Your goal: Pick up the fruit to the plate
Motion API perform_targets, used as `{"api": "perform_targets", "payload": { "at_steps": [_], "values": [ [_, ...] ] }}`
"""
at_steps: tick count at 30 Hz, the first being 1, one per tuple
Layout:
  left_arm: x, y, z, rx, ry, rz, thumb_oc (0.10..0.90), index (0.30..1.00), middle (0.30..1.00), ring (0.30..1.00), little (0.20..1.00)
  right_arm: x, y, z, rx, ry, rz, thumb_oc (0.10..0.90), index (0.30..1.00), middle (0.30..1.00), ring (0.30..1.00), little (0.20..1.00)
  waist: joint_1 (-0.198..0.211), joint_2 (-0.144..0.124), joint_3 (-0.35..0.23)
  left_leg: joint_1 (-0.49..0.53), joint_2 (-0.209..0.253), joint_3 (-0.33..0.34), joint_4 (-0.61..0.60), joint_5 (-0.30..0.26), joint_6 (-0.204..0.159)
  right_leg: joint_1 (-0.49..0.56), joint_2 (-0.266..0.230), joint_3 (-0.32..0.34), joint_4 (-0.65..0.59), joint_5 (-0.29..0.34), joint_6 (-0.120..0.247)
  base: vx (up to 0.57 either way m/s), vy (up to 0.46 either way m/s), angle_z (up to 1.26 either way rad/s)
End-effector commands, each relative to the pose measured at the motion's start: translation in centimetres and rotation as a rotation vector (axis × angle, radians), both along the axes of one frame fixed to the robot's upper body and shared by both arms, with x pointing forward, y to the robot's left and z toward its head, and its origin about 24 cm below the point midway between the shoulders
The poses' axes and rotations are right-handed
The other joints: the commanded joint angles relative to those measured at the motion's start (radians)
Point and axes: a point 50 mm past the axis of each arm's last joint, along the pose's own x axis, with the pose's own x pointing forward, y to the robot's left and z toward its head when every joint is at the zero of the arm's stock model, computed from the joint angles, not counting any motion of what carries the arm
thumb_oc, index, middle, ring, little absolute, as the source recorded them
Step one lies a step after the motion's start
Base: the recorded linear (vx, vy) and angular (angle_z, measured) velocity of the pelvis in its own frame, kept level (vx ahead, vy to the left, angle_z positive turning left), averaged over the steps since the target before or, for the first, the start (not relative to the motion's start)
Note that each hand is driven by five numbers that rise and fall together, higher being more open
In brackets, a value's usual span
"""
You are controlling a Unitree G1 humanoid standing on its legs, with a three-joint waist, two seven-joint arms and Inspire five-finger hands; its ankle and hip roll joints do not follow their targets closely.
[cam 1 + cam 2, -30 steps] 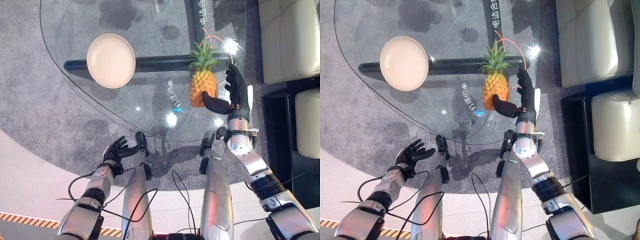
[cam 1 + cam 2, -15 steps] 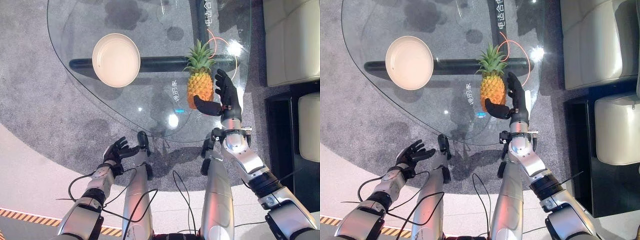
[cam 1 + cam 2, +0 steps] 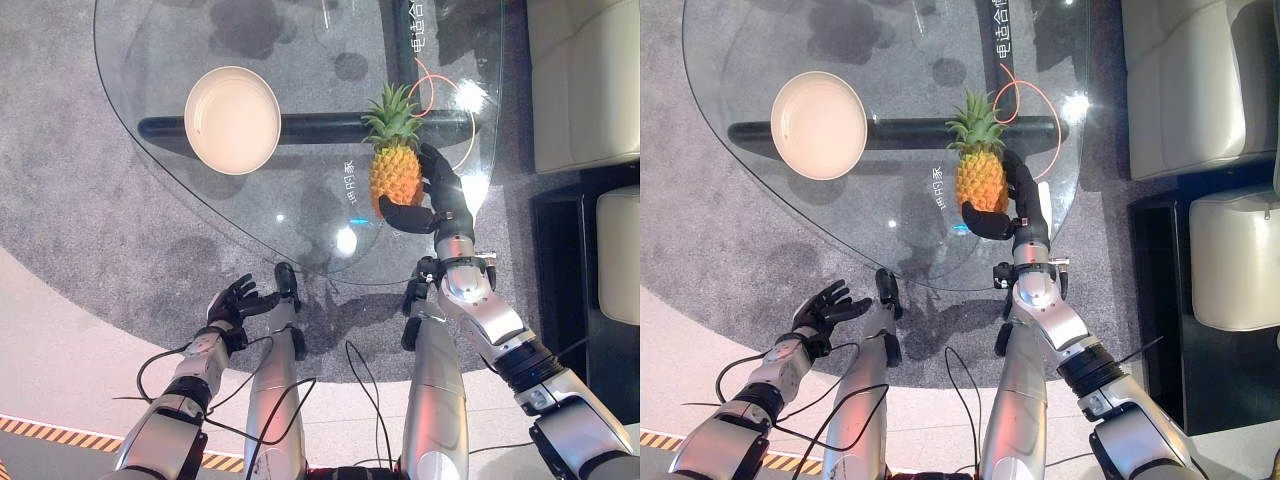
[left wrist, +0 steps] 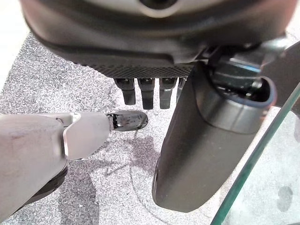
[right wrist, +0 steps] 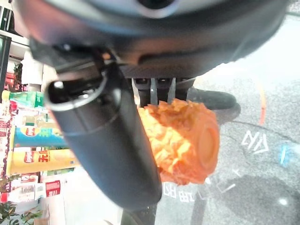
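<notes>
My right hand (image 3: pixel 432 196) is open around the pineapple (image 3: pixel 394 172), thumb beneath, fingers behind, to lift it; my left hand (image 3: pixel 233 301) is relaxed.

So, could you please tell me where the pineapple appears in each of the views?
Left eye view: pineapple right of centre on the glass table, against the right hand.
Right eye view: at centre.
Right wrist view: orange body between thumb and fingers.
Left wrist view: absent.
Shared landmark: cream plate, to its left.

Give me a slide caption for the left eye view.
Right hand open round the pineapple on the glass table, plate waiting to its left.
</notes>
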Motion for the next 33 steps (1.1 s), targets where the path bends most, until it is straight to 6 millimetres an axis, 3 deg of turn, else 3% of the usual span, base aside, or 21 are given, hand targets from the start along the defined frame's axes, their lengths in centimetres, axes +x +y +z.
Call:
{"api": "perform_targets", "payload": {
  "at_steps": [1,31,32,33],
  "values": [
    [-1.7,1.8,-0.9,0.055,0.042,0.006,0.8,0.9,0.9,0.9,0.9,-0.5,1.1,3.2,0.0,-0.133,0.072,0.8,0.9,0.9,0.9,0.9,0.014,-0.008,-0.023,-0.036,0.033,-0.047,0.126,-0.074,-0.033,-0.007,-0.037,0.01,-0.068,0.073,0.031,0.0,0.0,0.0],
    [-1.5,1.9,-0.6,0.061,0.039,-0.006,0.8,0.9,0.9,0.9,0.9,0.2,-0.3,3.4,-0.293,-0.121,-0.117,0.8,0.9,0.9,0.9,0.9,0.022,-0.009,-0.023,-0.052,0.036,-0.057,0.138,-0.081,-0.032,-0.02,-0.037,0.012,-0.05,0.065,0.035,0.0,-0.001,0.0],
    [-1.4,1.9,-0.5,0.063,0.037,-0.009,0.8,0.9,0.9,0.9,0.9,0.2,-0.3,3.5,-0.302,-0.123,-0.122,0.633,0.756,0.756,0.756,0.733,0.023,-0.009,-0.023,-0.054,0.036,-0.057,0.138,-0.081,-0.032,-0.02,-0.038,0.01,-0.051,0.066,0.036,-0.01,-0.012,0.03],
    [-1.4,1.8,-0.5,0.064,0.036,-0.009,0.8,0.9,0.9,0.9,0.9,0.3,-0.3,3.5,-0.312,-0.127,-0.127,0.35,0.514,0.514,0.514,0.45,0.023,-0.01,-0.023,-0.054,0.036,-0.057,0.138,-0.082,-0.032,-0.02,-0.038,0.01,-0.051,0.065,0.036,0.0,0.0,0.0]
  ]
}}
